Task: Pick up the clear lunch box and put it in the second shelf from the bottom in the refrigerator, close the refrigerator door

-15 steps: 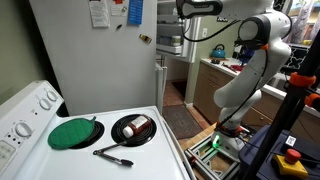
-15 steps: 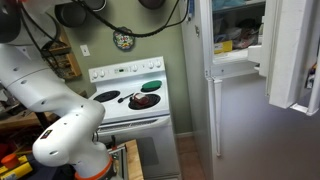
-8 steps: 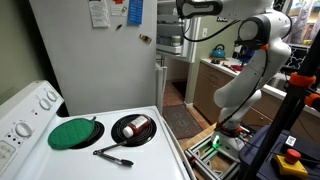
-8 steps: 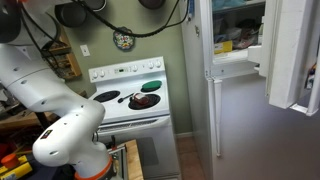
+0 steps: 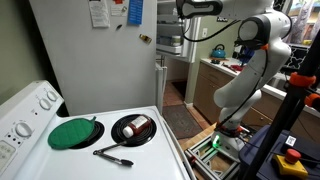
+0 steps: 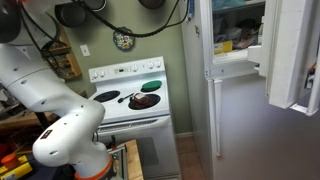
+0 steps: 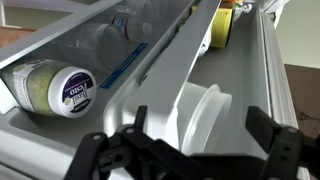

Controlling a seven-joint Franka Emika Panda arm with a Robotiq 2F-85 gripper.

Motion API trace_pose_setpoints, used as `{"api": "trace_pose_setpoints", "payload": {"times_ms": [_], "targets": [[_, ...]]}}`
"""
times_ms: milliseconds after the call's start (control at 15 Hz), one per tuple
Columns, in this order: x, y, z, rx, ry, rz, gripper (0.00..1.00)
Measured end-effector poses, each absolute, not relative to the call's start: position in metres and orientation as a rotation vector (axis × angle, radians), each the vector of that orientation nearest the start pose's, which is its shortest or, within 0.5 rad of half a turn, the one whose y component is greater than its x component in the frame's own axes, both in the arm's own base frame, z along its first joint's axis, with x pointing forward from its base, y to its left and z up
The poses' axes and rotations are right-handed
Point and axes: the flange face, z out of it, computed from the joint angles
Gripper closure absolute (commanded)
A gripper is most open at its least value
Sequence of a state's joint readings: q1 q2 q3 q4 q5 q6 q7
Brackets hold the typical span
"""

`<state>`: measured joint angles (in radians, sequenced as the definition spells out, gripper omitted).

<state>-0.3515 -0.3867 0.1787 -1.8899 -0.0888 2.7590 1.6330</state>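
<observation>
The white arm [image 5: 250, 70] stands with its elbow bent and its forearm stretched high and level into the open refrigerator [image 5: 90, 60]. Its black fingers [image 7: 100, 152] are spread wide and empty. What looks like the clear lunch box [image 7: 205, 115] sits just ahead of them on a white shelf [image 7: 150, 130].

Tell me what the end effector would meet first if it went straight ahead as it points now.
Probably the whitish rounded container directly ahead of the end effector; depth is unclear, so it may be some way off.
</observation>
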Motion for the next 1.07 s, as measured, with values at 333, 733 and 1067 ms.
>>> {"api": "trace_pose_setpoints", "payload": {"times_ms": [333,733,1067], "targets": [[0.4651,-0.0509,0.8115,-1.383,1.593,-1.251,0.00],[0.4624,-0.0463,0.8143,-1.454,1.507,-1.211,0.00],[0.4623,-0.0454,0.8149,-1.459,1.501,-1.213,0.00]]}}
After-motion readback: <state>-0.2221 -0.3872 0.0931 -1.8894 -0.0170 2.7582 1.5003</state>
